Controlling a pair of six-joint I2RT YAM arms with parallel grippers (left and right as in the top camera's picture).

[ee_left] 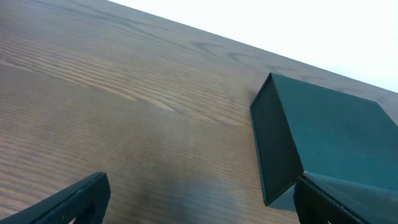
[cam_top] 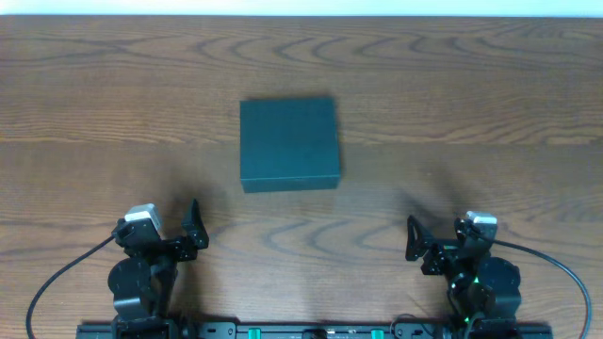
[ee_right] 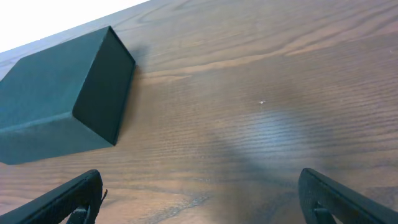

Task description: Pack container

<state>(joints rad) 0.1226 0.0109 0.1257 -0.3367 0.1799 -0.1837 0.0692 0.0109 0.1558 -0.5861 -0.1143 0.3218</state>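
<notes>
The container [cam_top: 288, 143] is a dark teal box with its lid shut, lying flat at the middle of the wooden table. It shows at the right of the left wrist view [ee_left: 329, 137] and at the upper left of the right wrist view [ee_right: 62, 93]. My left gripper [cam_top: 195, 229] is open and empty near the table's front left, well short of the container. My right gripper [cam_top: 415, 240] is open and empty near the front right. Both sets of fingers show wide apart over bare wood in the left wrist view [ee_left: 199, 202] and the right wrist view [ee_right: 202, 199]. No snack packs are in view.
The wooden table [cam_top: 471, 94] runs to a white far edge at the top of the overhead view. Black cables trail from both wrists out to the sides and down to the front edge.
</notes>
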